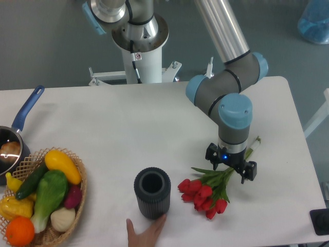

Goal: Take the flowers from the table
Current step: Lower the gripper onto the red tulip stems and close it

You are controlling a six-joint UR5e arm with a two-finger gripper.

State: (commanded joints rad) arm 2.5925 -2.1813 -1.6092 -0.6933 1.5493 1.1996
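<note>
The flowers (204, 194), red tulips with green leaves and pale stems, lie on the white table (128, 128) at the front right. The heads point front-left and the stem ends point back-right. My gripper (231, 164) points straight down over the stems, just behind the leaves. Its two black fingers (211, 154) stand wide apart, one on each side of the stems, so it is open. The bunch rests on the table. The gripper body hides the part of the stems under it.
A dark ribbed cylindrical vase (152, 192) stands upright left of the tulip heads. A person's hand (146, 231) reaches in at the front edge below it. A wicker basket of vegetables (43, 198) and a blue-handled pot (13, 141) sit at the left.
</note>
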